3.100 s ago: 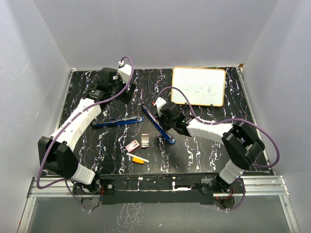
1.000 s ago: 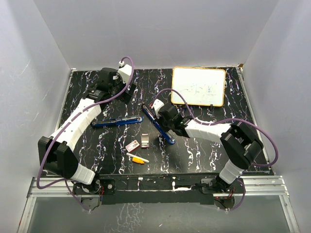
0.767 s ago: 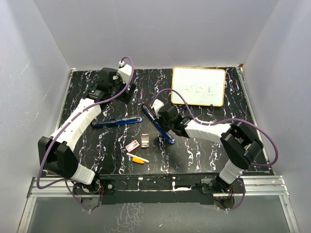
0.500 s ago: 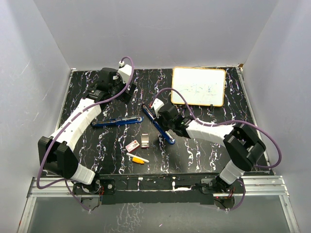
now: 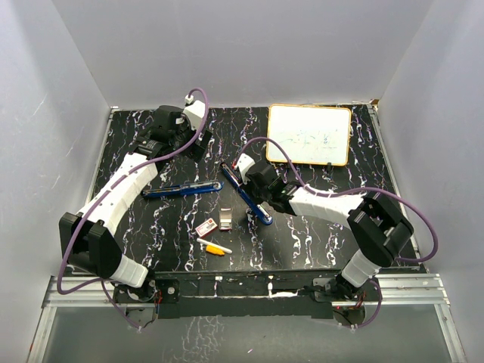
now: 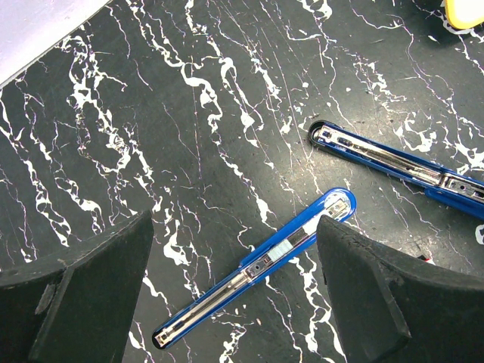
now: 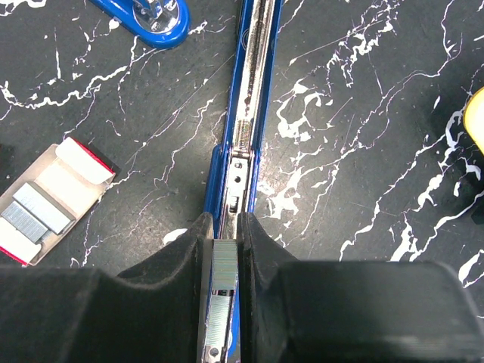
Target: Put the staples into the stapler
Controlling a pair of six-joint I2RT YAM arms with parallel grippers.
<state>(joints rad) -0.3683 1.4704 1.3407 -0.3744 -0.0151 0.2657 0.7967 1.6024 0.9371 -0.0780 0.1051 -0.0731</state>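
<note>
Staple strip (image 7: 224,291) is pinched between the pressed-in jaws of the right gripper (image 7: 225,227) and lined up over the open stapler rail (image 7: 250,91) near table centre. Whether it is fully seated cannot be told. Judged best: the strip is kept parallel to the channel, legs down, lowered flat, and let go only once it is bedded clear of the spring pusher (image 7: 237,178). Any tilt is likely to jam or snap it. Staple box (image 7: 47,203) is seen opened at 8 o'clock of the rail, with more strips inside. Right arm is reached in from 4 o'clock, wrist pitched down along the rail. Left gripper (image 6: 234,227) is held spread wide and empty at 11 o'clock, near the other blue stapler. It could be used to brace the rail.
</note>
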